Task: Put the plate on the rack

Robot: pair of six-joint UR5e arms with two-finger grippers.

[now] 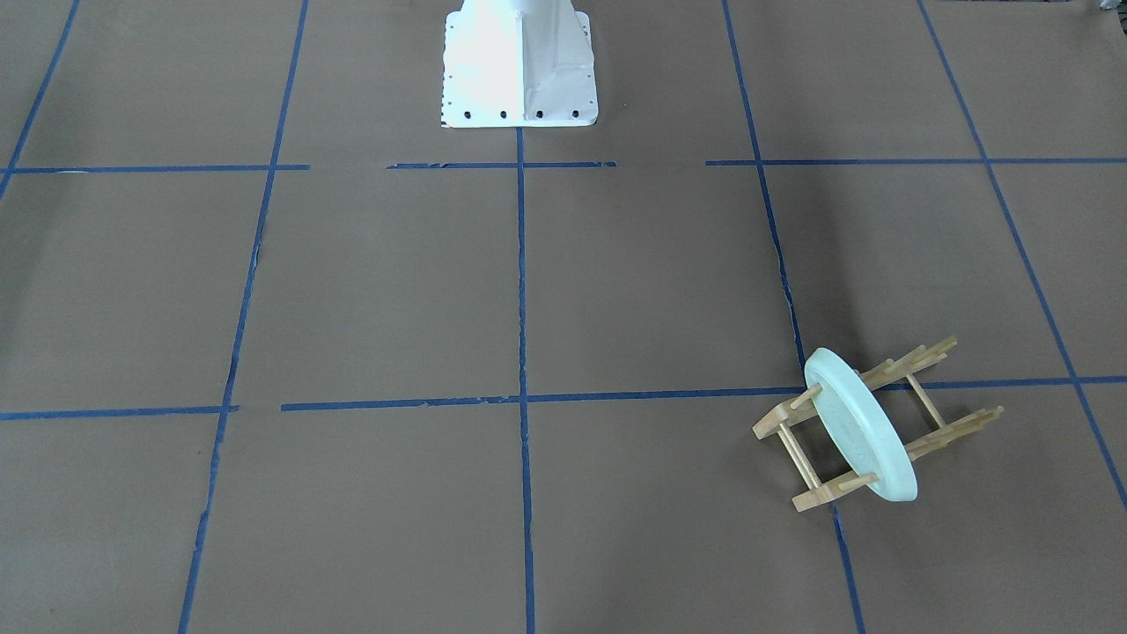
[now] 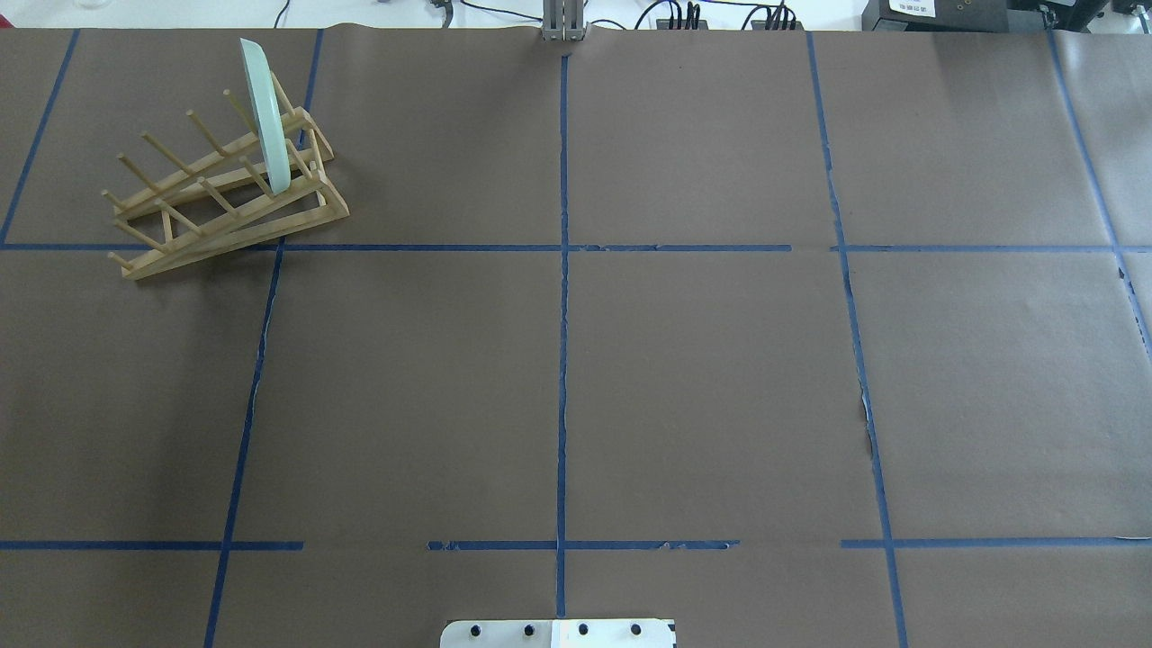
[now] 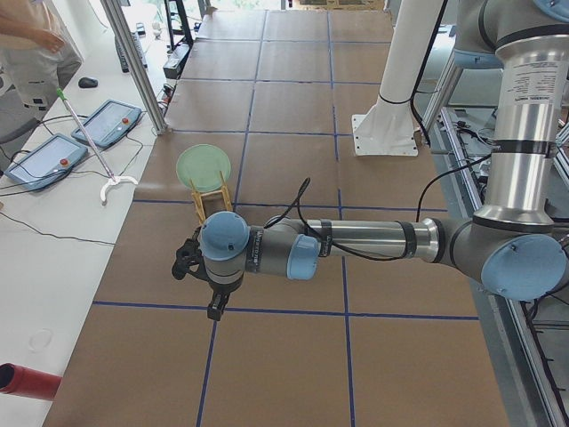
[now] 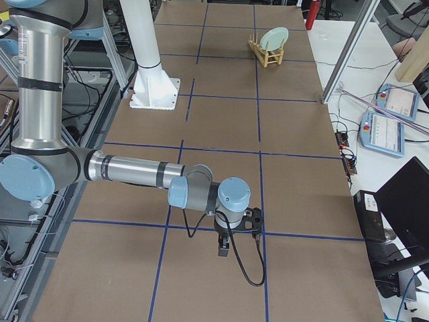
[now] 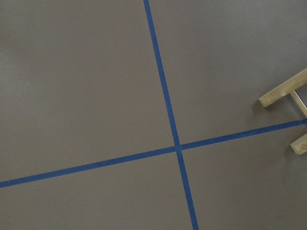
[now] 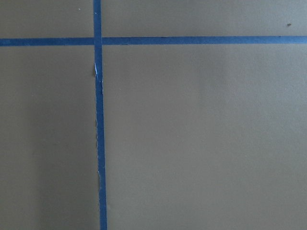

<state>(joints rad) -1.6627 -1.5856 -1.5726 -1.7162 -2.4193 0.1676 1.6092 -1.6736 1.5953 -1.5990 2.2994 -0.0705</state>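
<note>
The plate (image 2: pixel 267 117) stands on edge in the rack (image 2: pixel 288 216), slotted between pegs close to one end of the rails and leaning a little. Nothing grips it. The rack sits on the brown desk (image 2: pixel 702 378) across a blue tape line (image 2: pixel 563 360). The left tool (image 3: pixel 214 313) hangs pointing down above the desk, apart from the rack, which lies just beyond it along the desk. The left wrist view catches only two rail ends at its right edge, next to a tape crossing. Whether that tool is released or clenched cannot be told, since it shows only from the side. The right tool (image 4: pixel 222 252) also points down over the desk. It is well apart from the rack, which is at the desk's far end from it. Its state cannot be told either.
</note>
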